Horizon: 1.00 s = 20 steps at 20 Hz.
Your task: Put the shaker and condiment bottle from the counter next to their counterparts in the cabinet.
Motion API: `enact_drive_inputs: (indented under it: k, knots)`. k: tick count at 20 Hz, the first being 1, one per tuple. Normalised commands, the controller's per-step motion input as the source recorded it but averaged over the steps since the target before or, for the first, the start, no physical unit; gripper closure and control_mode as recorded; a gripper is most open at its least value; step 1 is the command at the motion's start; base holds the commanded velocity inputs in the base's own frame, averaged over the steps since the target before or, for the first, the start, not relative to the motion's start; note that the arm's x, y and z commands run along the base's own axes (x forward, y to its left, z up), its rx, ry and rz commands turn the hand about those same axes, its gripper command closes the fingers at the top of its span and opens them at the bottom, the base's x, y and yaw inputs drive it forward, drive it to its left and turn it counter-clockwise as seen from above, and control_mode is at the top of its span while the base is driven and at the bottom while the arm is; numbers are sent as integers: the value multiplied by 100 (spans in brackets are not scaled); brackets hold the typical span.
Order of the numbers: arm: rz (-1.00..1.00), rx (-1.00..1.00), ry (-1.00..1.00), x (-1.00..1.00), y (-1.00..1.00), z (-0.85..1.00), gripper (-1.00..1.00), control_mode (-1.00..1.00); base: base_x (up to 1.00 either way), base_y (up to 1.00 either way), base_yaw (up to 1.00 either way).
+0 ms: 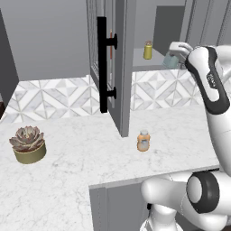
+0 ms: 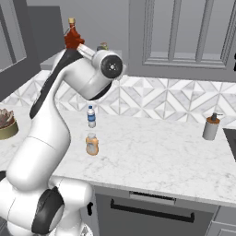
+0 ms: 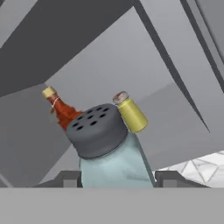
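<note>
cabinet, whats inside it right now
On the cabinet shelf: a yellow shaker and a red-brown bottle. The open door and arm cover the rest.

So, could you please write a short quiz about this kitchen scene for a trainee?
1. True or false: the pincer holds the shaker.
2. Where does the condiment bottle stand? A) on the counter B) in the cabinet C) beside the succulent
3. Which two bottles stand behind the shaker in the hand view?

Key:
1. True, its fingers sit at both sides of the jar.
2. A
3. A dark red bottle and a yellow shaker.
</note>
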Motion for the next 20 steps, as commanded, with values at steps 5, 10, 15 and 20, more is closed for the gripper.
enact_drive_inputs:
  k: [5, 10, 15, 20]
  knots:
    - [-15, -7, -12, 18, 0, 0, 100, -100, 0, 0, 0]
    - [-13, -5, -1, 20, 0, 0, 100, -100, 0, 0, 0]
    - [-8, 0, 4, 12, -2, 0, 100, -100, 0, 0, 0]
    - [-5, 0, 5, 17, 0, 0, 100, -100, 0, 0, 0]
